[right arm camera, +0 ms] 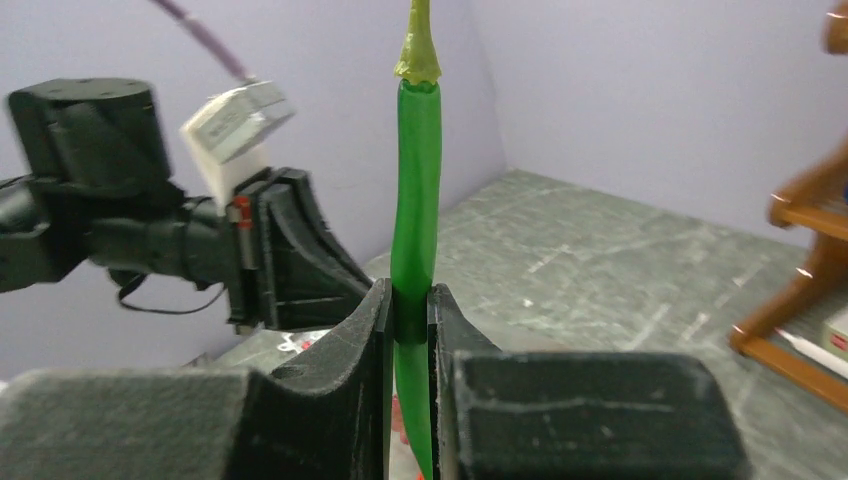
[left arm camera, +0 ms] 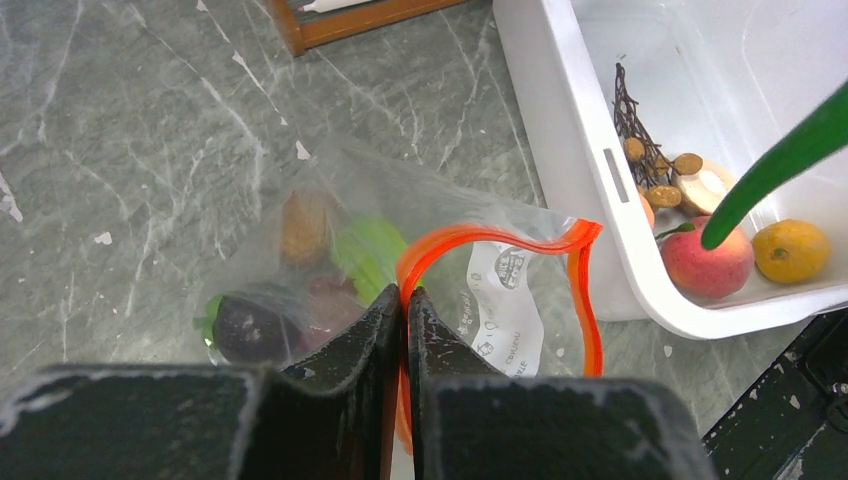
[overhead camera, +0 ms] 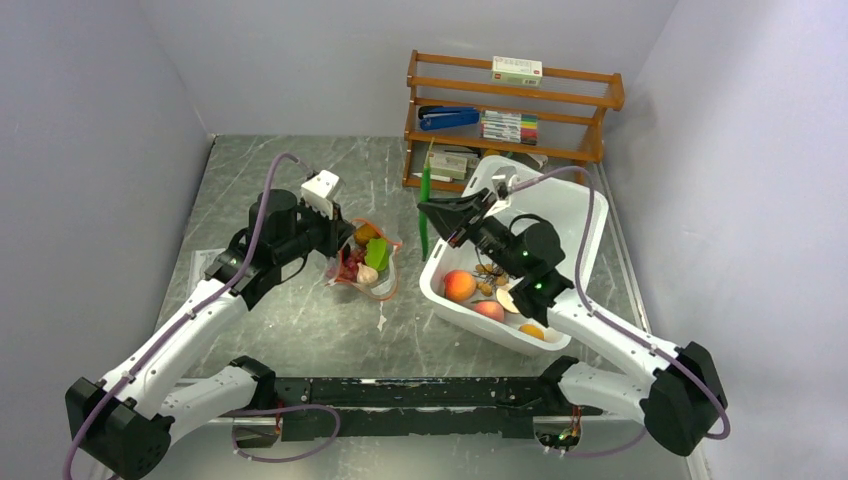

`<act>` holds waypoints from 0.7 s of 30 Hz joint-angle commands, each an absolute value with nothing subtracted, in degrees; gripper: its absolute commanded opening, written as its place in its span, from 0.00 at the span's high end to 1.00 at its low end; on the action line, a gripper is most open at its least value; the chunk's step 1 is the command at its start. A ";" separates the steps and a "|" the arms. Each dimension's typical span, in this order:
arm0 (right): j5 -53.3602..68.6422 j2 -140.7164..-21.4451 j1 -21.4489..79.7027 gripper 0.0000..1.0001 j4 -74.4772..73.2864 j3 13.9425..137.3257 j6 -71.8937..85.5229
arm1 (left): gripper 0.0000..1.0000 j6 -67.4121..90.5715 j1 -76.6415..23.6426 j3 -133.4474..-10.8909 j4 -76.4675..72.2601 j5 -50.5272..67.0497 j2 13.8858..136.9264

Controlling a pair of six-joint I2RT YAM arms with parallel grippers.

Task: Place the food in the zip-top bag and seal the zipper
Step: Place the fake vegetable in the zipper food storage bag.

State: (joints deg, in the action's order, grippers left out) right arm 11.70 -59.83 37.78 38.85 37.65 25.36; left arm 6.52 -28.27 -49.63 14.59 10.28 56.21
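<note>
The clear zip-top bag (overhead camera: 365, 262) lies left of the white bin, its red-orange zipper (left arm camera: 470, 236) gaping open. Inside it are an orange fruit, a green piece, red grapes and a pale bulb. My left gripper (left arm camera: 405, 298) is shut on the left side of the zipper strip and holds the mouth up. My right gripper (right arm camera: 408, 305) is shut on a long green pod (right arm camera: 416, 200) (overhead camera: 425, 205), held upright in the air between bag and bin. Its tip shows in the left wrist view (left arm camera: 780, 165). The brown berry cluster (left arm camera: 650, 150) lies in the bin.
The white bin (overhead camera: 570, 215) at right holds a peach (overhead camera: 459, 285), another red fruit, an orange one (left arm camera: 790, 250) and a pale slice. A wooden rack (overhead camera: 510, 110) with markers, a blue stapler and boxes stands at the back. Grey walls close in left and right.
</note>
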 commanded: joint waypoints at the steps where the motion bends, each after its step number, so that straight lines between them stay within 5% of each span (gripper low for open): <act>1: 15.44 -62.20 42.10 0.92 52.02 36.02 19.83 | 0.93 7.62 -27.91 -49.91 12.33 12.07 56.09; 13: 42.71 -72.57 45.12 0.91 78.11 32.92 2.76 | 0.93 10.51 -27.93 -49.54 10.55 14.76 55.18; 21: 59.99 -77.93 45.42 0.91 73.57 39.70 -3.82 | 0.93 7.82 -27.87 -49.41 10.90 15.92 54.03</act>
